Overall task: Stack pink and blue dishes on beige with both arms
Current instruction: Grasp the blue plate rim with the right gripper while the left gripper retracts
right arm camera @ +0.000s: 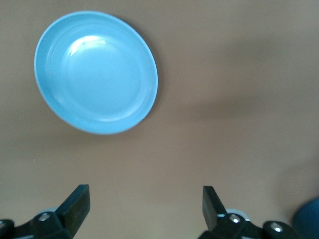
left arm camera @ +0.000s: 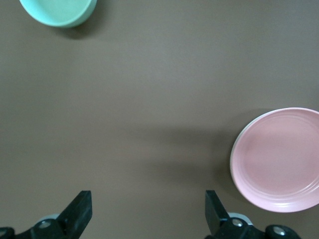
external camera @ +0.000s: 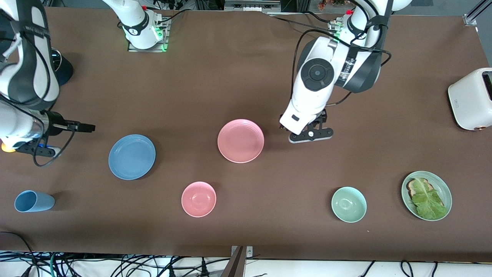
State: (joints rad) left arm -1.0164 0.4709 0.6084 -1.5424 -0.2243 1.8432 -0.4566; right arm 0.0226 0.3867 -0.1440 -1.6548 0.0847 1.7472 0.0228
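**Front view.** Clock hours here take twelve as toward the robots' bases. The pink plate (external camera: 240, 141) lies flat on the brown table (external camera: 230, 77) near its middle. The blue plate (external camera: 132, 156) lies at about eight o'clock from it, toward the right arm's end and well apart. The left gripper (external camera: 310, 134) hangs over bare table at three o'clock from the pink plate, just beside its rim. The right gripper (external camera: 36, 149) hangs over bare table at nine o'clock from the blue plate, apart from it. A pink bowl (external camera: 198, 199) sits at seven o'clock from the pink plate. A green bowl (external camera: 348, 204) sits at four o'clock from it, and farther that way is a green plate (external camera: 446, 188) with toast and lettuce. A light blue cup (external camera: 34, 201) lies on its side at eight o'clock from the blue plate. A white toaster (external camera: 471, 99) stands at the left arm's end.

**Left wrist view.** The left gripper (left arm camera: 148, 209) has its fingers (left arm camera: 79, 211) spread wide, with only bare table between them. The pink plate (left arm camera: 278, 159) lies outside one finger, not touching it. The green bowl (left arm camera: 60, 10) shows at the frame's edge.

**Right wrist view.** The right gripper (right arm camera: 145, 206) is also spread wide, and its fingers (right arm camera: 76, 204) hold nothing. The blue plate (right arm camera: 95, 72) lies ahead of them, clear of both tips and more toward one finger's side.
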